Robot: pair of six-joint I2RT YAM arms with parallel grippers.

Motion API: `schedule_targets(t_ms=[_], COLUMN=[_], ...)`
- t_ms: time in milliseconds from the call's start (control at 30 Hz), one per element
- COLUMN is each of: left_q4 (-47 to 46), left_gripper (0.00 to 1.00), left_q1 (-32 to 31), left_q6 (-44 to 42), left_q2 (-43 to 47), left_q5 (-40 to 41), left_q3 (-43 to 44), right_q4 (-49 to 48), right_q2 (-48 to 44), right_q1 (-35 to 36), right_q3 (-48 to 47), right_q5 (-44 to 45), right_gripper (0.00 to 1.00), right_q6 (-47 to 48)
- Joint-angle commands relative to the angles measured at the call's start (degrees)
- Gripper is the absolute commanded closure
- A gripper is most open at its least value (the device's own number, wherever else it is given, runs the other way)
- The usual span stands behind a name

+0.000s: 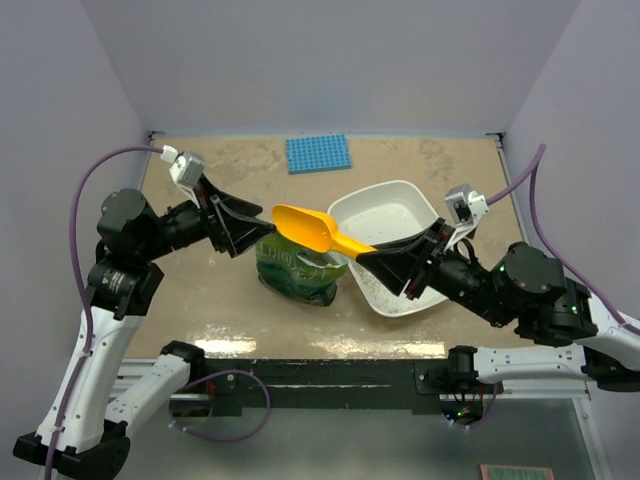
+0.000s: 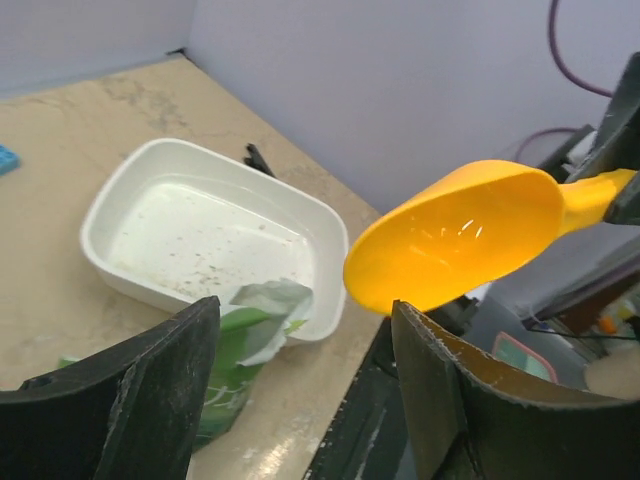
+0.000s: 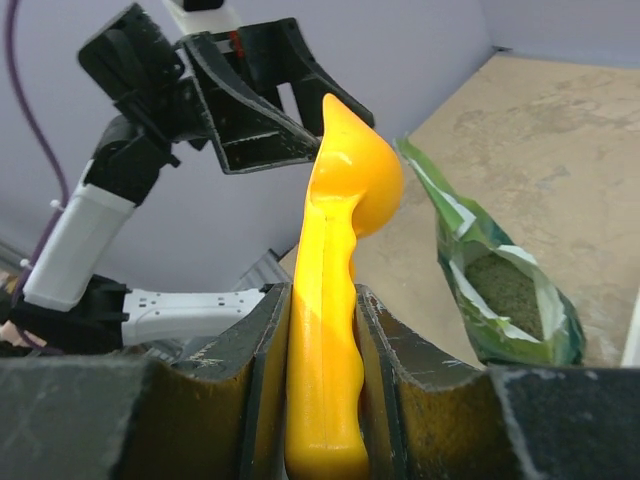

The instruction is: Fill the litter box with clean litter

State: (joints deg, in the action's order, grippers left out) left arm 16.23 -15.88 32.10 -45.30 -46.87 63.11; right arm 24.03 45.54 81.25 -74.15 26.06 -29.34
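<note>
The white litter box (image 1: 392, 212) sits right of centre, holding only scattered specks of litter (image 2: 205, 272). In front of its left end stands an open green bag (image 1: 296, 272) with clean litter (image 3: 506, 288) inside. My right gripper (image 1: 366, 256) is shut on the handle of an orange scoop (image 1: 306, 229), held level above the bag with its bowl pointing left. In the right wrist view the handle (image 3: 323, 340) is pinched between both fingers. My left gripper (image 1: 260, 232) stands open just beside the scoop's bowl (image 2: 458, 238), with nothing between its fingers.
A blue studded mat (image 1: 318, 153) lies flat at the back of the table. Purple walls close in the left, right and back sides. The black frame rail (image 1: 330, 375) runs along the near edge.
</note>
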Motion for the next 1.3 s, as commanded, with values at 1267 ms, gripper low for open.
schedule_targets(t_ms=[1267], left_q4=[33.60], left_gripper=[0.13], left_q1=[-13.39], left_q6=[-63.56], left_q2=[-23.52], left_q5=[22.17], left_q3=[16.87], right_q4=[30.63], right_q2=[-3.35], right_q1=[-0.13], right_q3=[-8.20], right_q5=[3.64], right_gripper=[1.00], right_q6=[-6.78])
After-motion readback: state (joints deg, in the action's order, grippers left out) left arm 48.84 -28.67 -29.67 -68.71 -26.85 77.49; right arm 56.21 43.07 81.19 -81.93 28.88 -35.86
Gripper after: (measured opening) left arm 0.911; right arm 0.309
